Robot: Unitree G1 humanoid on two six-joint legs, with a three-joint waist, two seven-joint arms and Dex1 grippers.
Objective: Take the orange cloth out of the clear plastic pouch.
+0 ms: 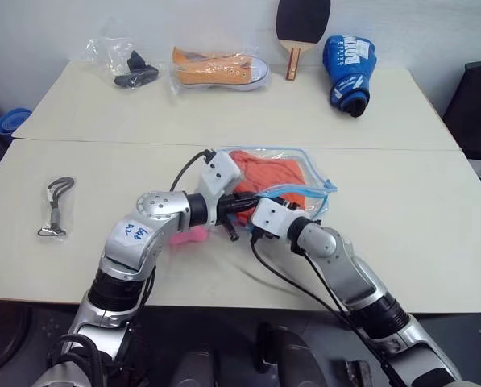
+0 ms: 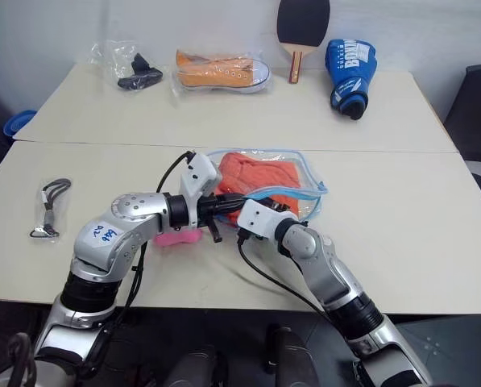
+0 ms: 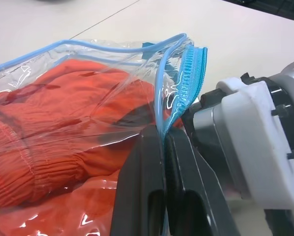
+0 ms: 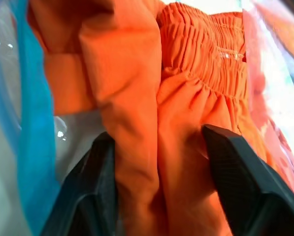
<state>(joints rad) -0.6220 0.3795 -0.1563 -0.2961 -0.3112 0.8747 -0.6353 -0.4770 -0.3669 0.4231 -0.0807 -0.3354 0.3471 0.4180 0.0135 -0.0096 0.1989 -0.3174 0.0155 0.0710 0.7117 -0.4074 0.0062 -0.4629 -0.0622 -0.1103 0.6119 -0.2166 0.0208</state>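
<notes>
Right wrist view: my right end effector is straddling a fold of the orange cloth inside the pouch, fingers apart, not yet pinching.
Left end effector: clamping the pouch's blue zipper edge.
Handling: I am judging the cloth soft, light, bunching; grip a thick fold.
Room: the table toward me is lying open for withdrawing; the zipper lip may snag.

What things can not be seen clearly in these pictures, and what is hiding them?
- Right gripper: in the eye views its fingers are hidden inside the clear plastic pouch. In the right wrist view, whether they already press the orange cloth between them is unclear.
- Pink item: mostly covered by the left arm, so its shape is unclear.
- Black item in the thin bag: too small to identify.
</notes>
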